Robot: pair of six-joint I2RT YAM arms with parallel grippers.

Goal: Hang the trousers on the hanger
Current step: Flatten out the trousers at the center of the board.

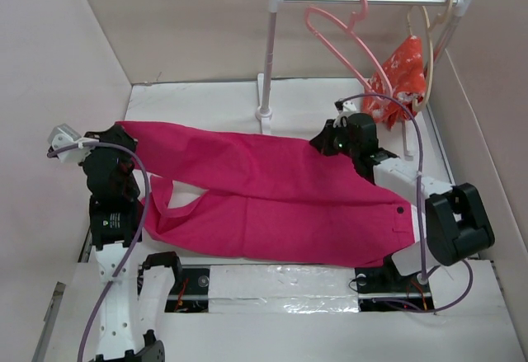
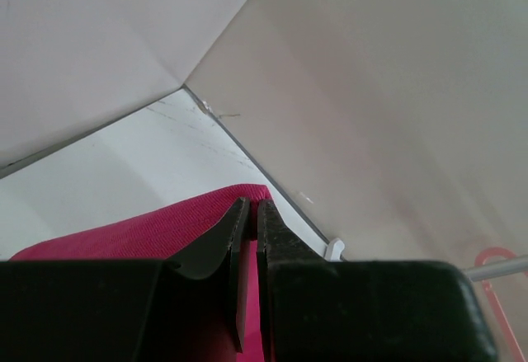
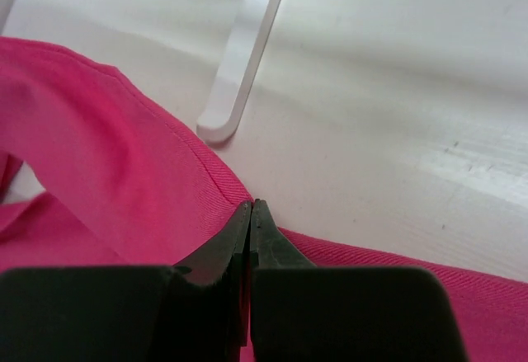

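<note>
The magenta-pink trousers (image 1: 264,189) lie spread across the table, legs pointing left and waist at the right. My left gripper (image 1: 122,138) is shut on the end of the far leg; in the left wrist view the fingers (image 2: 252,207) pinch the pink fabric (image 2: 124,234). My right gripper (image 1: 327,141) is shut on the far edge of the trousers near the waist; in the right wrist view the jaws (image 3: 250,207) close on the fabric's hem (image 3: 107,156). The salmon-pink hanger (image 1: 338,40) hangs empty on the rail, behind the right gripper.
A white clothes rack (image 1: 271,57) stands at the back of the table; its foot (image 3: 239,57) lies just beyond the right gripper. A cream hanger (image 1: 431,32) with an orange-red flowered garment (image 1: 402,72) hangs at the rail's right end. Walls enclose the table on three sides.
</note>
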